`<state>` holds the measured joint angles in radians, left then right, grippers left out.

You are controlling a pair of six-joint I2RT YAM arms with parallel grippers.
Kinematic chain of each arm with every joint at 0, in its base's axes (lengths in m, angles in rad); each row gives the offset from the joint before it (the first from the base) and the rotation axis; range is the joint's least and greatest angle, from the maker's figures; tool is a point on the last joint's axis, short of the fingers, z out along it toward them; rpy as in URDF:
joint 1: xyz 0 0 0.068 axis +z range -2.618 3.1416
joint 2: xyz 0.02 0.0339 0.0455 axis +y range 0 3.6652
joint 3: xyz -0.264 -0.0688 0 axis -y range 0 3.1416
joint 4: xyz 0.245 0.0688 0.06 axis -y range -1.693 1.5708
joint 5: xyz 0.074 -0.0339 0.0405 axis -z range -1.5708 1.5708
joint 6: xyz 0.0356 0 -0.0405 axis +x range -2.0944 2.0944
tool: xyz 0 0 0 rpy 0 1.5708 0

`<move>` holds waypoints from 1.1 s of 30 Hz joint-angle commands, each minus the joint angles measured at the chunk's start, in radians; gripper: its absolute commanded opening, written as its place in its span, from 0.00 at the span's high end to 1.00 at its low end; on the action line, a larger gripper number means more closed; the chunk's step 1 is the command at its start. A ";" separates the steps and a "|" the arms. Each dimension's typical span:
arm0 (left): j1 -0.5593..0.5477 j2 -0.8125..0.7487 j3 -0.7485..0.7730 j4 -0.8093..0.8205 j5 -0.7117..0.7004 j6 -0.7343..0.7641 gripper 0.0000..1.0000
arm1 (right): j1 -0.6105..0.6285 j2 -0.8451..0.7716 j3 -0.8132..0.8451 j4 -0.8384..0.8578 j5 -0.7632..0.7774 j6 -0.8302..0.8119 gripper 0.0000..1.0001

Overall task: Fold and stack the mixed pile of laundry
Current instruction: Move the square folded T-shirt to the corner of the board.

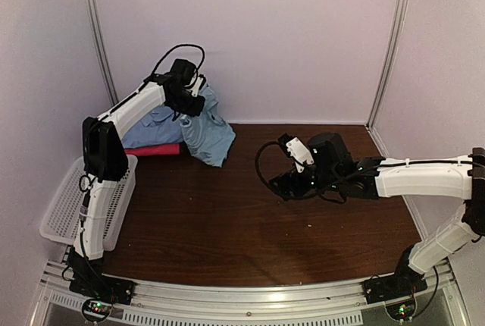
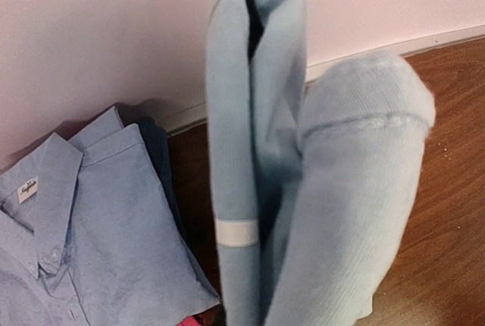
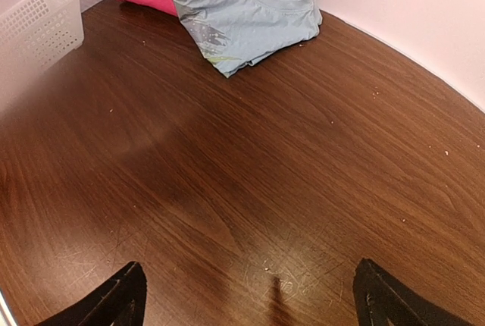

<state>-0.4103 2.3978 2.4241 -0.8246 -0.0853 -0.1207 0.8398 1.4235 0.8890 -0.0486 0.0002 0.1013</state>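
Top external view: laundry pile (image 1: 151,135) back-left by the wall.
Left gripper (image 1: 193,102): clamped on a light blue shirt (image 1: 212,136).
Right gripper (image 1: 286,183): jaws wide, empty.
Handling: soft, limp, light; likely best pinched at hem corners.

No legible text; white neck label (image 2: 28,188) on collared shirt (image 2: 98,227) bears script too small to read

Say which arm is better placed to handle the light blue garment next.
Left: the left pincer is shut on the light blue garment. The right pincer hangs open over the table, apart from it.
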 commanded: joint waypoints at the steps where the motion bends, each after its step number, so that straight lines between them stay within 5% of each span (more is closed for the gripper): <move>1: -0.001 -0.120 0.054 0.031 0.018 0.018 1.00 | -0.005 0.002 0.009 0.015 0.001 0.006 0.05; 33: 0.089 -0.217 0.034 0.086 0.022 -0.066 1.00 | -0.005 0.008 0.010 0.009 0.005 -0.002 0.03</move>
<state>-0.3775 2.2467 2.4863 -0.8307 -0.0444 -0.1772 0.8398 1.4242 0.8890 -0.0490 0.0002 0.1009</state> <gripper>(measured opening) 0.031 0.965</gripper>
